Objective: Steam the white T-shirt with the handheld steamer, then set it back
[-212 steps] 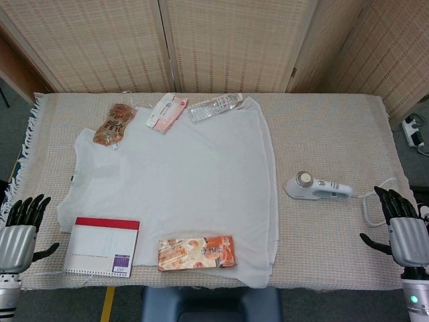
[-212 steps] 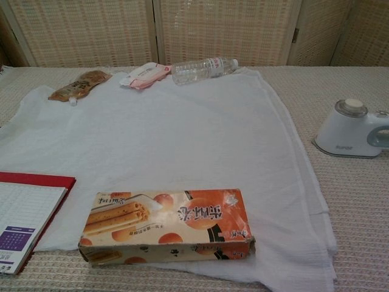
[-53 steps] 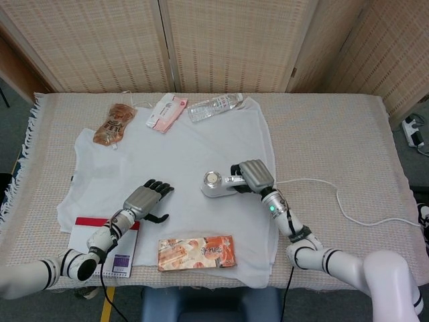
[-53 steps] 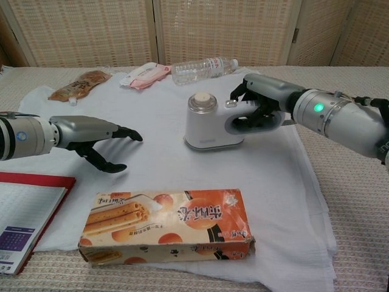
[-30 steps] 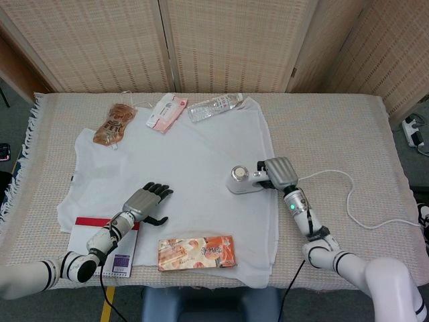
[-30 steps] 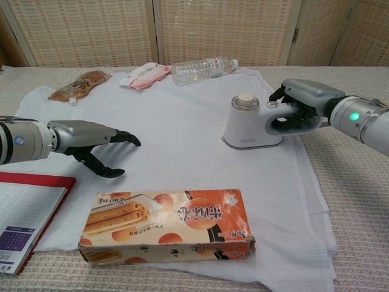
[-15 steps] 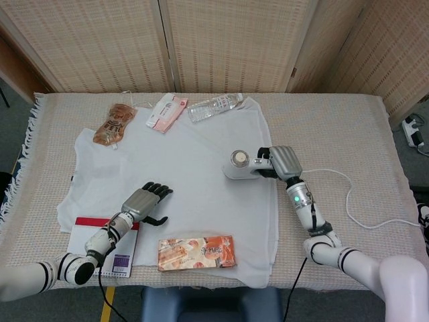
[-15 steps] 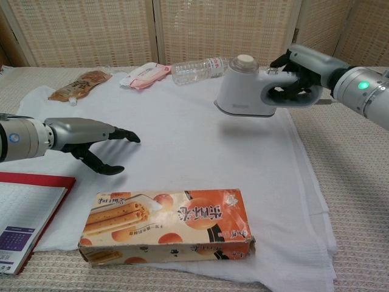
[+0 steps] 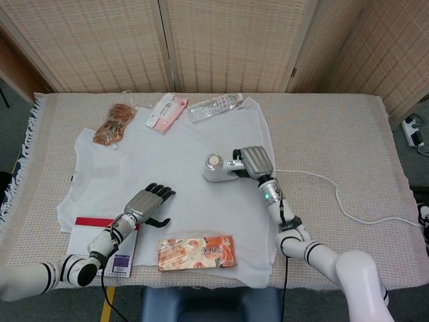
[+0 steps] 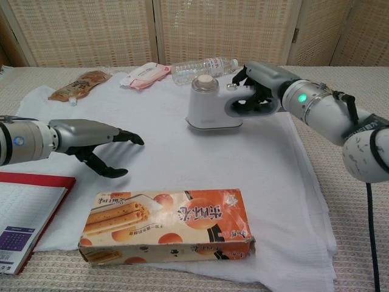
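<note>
Writing: the snack box (image 10: 167,226) at the near edge carries orange/white print w/ large characters across its front, too stylised to read here; the steamer's base had small lettering but none legible now. Notebook (image 9: 102,246), red-bound w/ ruled page and a purple corner block, text too small. Counts: 1 white T-shirt (image 9: 167,168) spread flat on the table (image 9: 335,127), 1 steamer (image 10: 209,108), 1 box, 1 notebook, 1 brown pouch (image 9: 114,123), 1 pink-white pack (image 9: 166,112), 1 clear bottle (image 9: 214,106) w/ label unreadable. Pouch, pack and bottle sit in a row at the shirt's 12 o'clock edge; box at 6 o'clock, notebook at 7–8 o'clock overlapping the hem. Right hand (image 10: 258,85) grips the steamer's handle, fingers wrapped through the loop, steamer upright over the shirt's centre-right, approx 12:30 from the box; whether its base touches the cloth, can't tell. White cord (image 9: 348,204) trails off toward 3 o'clock. Left hand (image 10: 91,143) holds nothing, dark fingers extended and slightly apart, thumb hooked below, low over the shirt at approx 9 o'clock from the steamer.
</note>
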Robot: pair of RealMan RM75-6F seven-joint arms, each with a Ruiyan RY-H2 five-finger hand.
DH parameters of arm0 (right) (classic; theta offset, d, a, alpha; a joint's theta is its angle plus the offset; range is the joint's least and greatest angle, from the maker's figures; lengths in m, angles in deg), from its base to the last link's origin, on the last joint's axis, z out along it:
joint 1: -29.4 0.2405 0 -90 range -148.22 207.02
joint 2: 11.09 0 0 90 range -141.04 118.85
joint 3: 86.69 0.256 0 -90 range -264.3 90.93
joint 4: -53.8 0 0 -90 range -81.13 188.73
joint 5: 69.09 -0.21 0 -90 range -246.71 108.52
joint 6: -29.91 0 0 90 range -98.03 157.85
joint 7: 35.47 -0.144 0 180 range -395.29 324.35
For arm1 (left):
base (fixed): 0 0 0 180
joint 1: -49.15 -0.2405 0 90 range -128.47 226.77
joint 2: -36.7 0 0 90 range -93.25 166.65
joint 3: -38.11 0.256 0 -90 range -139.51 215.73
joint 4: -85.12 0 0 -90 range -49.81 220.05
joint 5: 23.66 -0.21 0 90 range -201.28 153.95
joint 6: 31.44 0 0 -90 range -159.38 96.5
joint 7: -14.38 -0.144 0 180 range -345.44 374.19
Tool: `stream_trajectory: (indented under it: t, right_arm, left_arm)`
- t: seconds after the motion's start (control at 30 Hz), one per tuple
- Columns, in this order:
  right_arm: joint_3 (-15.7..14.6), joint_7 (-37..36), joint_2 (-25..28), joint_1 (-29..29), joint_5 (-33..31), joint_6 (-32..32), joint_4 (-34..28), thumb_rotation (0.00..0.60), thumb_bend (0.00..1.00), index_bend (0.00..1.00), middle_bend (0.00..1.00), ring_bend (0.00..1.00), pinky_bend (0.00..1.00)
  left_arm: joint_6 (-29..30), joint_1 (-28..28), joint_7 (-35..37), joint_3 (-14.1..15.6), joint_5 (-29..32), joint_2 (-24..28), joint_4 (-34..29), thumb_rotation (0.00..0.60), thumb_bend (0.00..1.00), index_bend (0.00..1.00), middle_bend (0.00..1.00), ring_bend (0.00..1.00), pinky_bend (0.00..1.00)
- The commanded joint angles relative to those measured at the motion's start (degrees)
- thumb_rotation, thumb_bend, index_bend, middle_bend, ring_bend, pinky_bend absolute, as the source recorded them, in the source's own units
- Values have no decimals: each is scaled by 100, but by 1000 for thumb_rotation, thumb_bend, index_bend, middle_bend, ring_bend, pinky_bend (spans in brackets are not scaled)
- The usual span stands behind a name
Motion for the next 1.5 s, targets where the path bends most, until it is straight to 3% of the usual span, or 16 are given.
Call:
stream_trajectory:
  t: [0.03, 0.3, 0.67, 1.03, 1.5]
  right_arm:
    - [-82, -29, -274, 109, 52, 118, 501, 600, 505, 820, 853, 816, 893]
    - [-135, -257, -465, 14, 56, 212, 1321, 600, 508, 822, 853, 815, 893]
    - [-161, -554, -336, -273, 35, 322, 1891, 600, 510, 828, 853, 815, 893]
    - [-199, -1192, 158, -382, 316, -285, 1032, 600, 510, 827, 853, 815, 893]
    - [-566, -1220, -71, -269, 715, -235, 499, 600, 510, 827, 853, 815, 893]
  left_arm:
    - [-4, -6, 7, 17, -3, -6, 15, 294, 393, 118, 98, 19, 0]
    - [-5, -14, 48, 24, -5, 7, 34, 294, 392, 119, 98, 19, 0]
    - [7, -10, 24, 48, -22, 15, 24, 293, 392, 120, 98, 19, 0]
    - [85, -13, -22, 33, 3, 63, -71, 290, 392, 120, 98, 19, 0]
    - [111, 9, -88, 21, 74, 40, -60, 294, 393, 120, 98, 18, 0]
